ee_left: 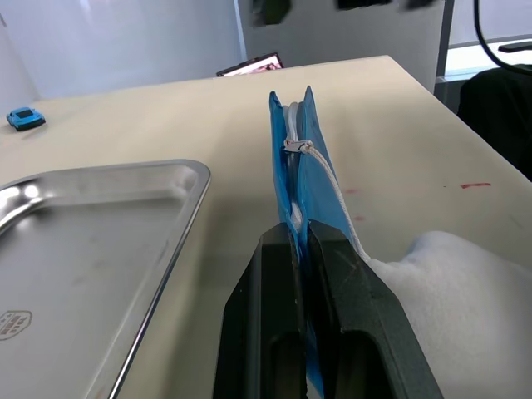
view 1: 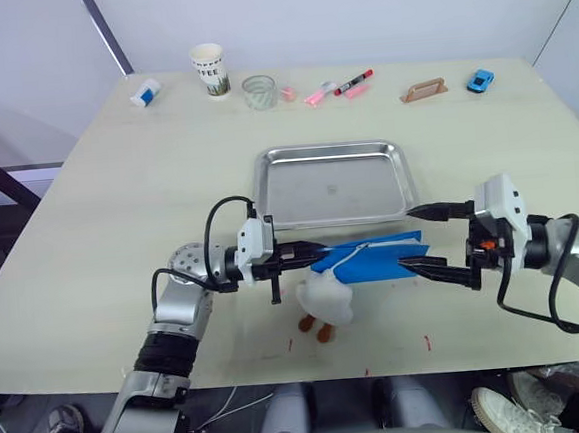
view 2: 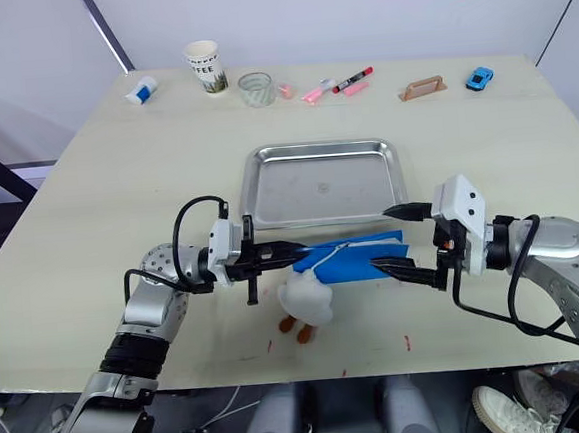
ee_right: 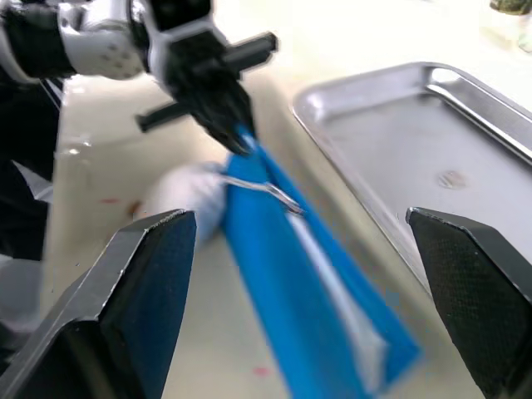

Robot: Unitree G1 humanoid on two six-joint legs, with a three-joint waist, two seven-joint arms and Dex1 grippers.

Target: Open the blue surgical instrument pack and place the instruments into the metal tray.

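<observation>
White soft toy duck at near table edge | flat blue fabric pack just in front of empty shiny steel tray | left fingers pinch pack end | right fingers wide open | hold firm, grab zip cord, pull straight.

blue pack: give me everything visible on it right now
The blue pack is a flat fabric-looking pouch, held on edge just in front of the metal tray. The left gripper is shut on one end. A silver zipper pull with a white cord sits along its top edge; pale lining shows inside. The open right gripper brackets its other end.
</observation>
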